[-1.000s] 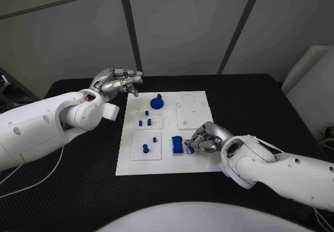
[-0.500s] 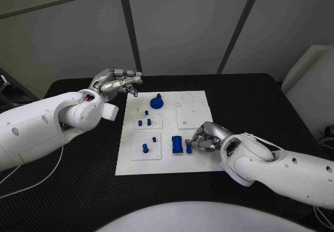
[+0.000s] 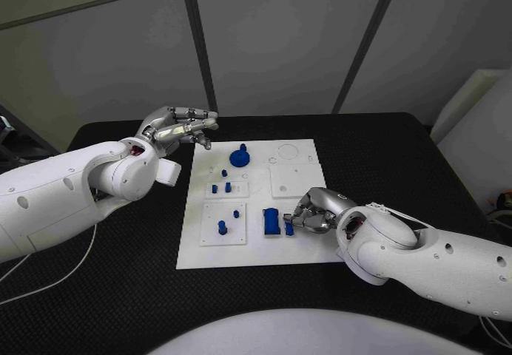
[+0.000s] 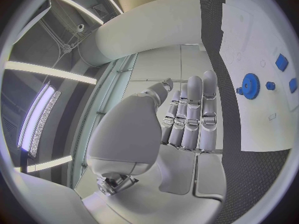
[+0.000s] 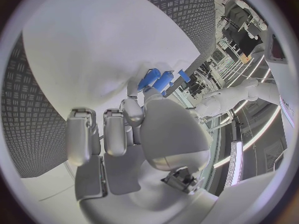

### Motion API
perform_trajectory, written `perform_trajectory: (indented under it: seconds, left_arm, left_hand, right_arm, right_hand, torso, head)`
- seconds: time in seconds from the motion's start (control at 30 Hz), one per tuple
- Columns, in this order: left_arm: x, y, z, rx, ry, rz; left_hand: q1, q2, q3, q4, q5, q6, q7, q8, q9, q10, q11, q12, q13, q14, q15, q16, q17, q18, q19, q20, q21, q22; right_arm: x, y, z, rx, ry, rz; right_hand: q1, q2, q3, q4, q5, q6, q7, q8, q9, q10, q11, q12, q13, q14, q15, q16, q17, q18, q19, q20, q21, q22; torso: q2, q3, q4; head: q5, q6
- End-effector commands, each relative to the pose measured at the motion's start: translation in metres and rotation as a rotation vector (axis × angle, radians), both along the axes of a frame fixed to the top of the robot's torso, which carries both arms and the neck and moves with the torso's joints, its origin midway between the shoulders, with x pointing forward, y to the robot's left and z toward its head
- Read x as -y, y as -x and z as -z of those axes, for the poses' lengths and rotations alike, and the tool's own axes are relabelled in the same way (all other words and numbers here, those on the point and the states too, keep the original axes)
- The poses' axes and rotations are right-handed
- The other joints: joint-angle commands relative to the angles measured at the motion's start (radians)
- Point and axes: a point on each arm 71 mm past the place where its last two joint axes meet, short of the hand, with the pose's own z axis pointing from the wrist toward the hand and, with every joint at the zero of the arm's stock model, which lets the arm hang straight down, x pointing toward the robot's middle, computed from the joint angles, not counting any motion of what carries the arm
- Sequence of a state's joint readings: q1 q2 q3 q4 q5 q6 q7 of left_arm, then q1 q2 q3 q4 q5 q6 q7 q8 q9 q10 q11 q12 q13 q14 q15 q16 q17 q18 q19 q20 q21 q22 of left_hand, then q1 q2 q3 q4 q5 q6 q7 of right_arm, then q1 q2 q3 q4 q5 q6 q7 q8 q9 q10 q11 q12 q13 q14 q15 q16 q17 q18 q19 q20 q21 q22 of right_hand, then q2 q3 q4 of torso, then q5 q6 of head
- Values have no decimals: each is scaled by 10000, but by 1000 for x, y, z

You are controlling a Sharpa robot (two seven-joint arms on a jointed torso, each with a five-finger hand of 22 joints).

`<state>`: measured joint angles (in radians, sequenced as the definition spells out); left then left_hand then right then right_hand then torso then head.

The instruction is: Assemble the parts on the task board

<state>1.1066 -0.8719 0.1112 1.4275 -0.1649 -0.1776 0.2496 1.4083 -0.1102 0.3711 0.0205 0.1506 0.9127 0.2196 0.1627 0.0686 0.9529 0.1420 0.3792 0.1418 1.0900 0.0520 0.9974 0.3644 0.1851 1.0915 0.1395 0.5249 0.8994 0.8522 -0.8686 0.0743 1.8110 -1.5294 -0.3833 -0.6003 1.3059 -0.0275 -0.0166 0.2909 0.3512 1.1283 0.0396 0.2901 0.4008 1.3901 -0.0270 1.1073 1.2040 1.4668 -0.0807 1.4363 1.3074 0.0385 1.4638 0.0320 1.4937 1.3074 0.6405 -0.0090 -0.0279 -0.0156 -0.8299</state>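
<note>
Black tabletop (image 3: 405, 159), with the white task board (image 3: 302, 161) lying flat in its middle.

Left arm (image 3: 64, 196) reaches in along the board's left side. Left hand (image 3: 179, 124) hangs above the tabletop just off the board's far-left corner, fingers (image 4: 194, 115) nearly straight side by side, nothing in them.

Right arm (image 3: 437, 255) lies across the near-right tabletop. Right hand (image 3: 317, 210) sits low over the board's near-right part, fingers (image 5: 112, 132) bent down toward the blue pieces there. Cannot tell whether it grips one or only touches.

Parts, blue: gear (image 3: 241, 157) standing at the board's far middle; upright block (image 3: 272, 221) beside the right hand; a smaller piece (image 3: 290, 225) right at its fingertips; small pegs (image 3: 226, 174) on the left inset plates.
</note>
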Motion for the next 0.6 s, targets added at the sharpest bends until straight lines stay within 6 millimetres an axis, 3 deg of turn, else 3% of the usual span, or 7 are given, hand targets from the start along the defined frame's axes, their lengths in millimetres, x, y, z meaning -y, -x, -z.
perform_trajectory:
  seconds: [0.03, 0.17, 0.27, 0.6]
  left_arm:
    - [2, 0, -1, -10, 78, 148]
    - [2, 0, -1, -15, 79, 154]
    - [2, 0, -1, -15, 81, 158]
    - [2, -1, -1, -19, 76, 145]
  left_hand:
    - [-4, 45, -71, -15, -22, -89, -14, 9, -9, -82, -9, 60, -11, -79, 16, -49, -14, -26, -2, 59, -58, -9]
    - [-4, 45, -71, -15, -22, -89, -14, 9, -9, -82, -9, 60, -11, -79, 16, -49, -14, -26, -2, 59, -58, -9]
    - [-4, 45, -71, -15, -22, -89, -14, 9, -9, -82, -9, 60, -11, -79, 16, -49, -14, -26, -2, 59, -58, -9]
    - [-7, 47, -77, -12, -22, -103, -9, 9, -10, -98, -3, 64, -12, -88, 21, -52, -18, -28, -7, 62, -63, -14]
  right_arm:
    - [-1, 0, -1, 171, 144, -105]
    - [-1, 0, -4, 396, -103, 39]
    - [-1, 1, -7, 614, -372, 145]
    - [6, 7, -12, 647, -1366, -583]
  right_hand:
    - [-232, -8, -149, -15, 140, -39, 63, 47, 34, 78, 11, 42, 26, 685, -55, 54, 750, -108, 342, -38, 38, 1604]
    - [-624, 54, -383, -9, 487, -56, 70, 58, 76, 78, 19, 42, 55, 683, -47, 50, 751, -109, 343, -32, 39, 1611]
    - [-798, 48, -531, 1, 497, -67, 77, 62, 97, 70, 24, 24, 57, 682, -45, 49, 754, -109, 342, -28, 39, 1612]
    - [-894, -46, -1078, -58, -599, -169, 107, 65, 189, -42, 53, -187, -30, 662, -19, -16, 688, -88, 281, -4, -23, 1543]
  torso:
    - [1, 1, 0]
    - [-7, 6, 0]
    - [-7, 7, -1]
    - [-12, 5, -15]
  head:
    - [-10, 11]
    - [-21, 10]
    - [-23, 22]
    - [-21, 65]
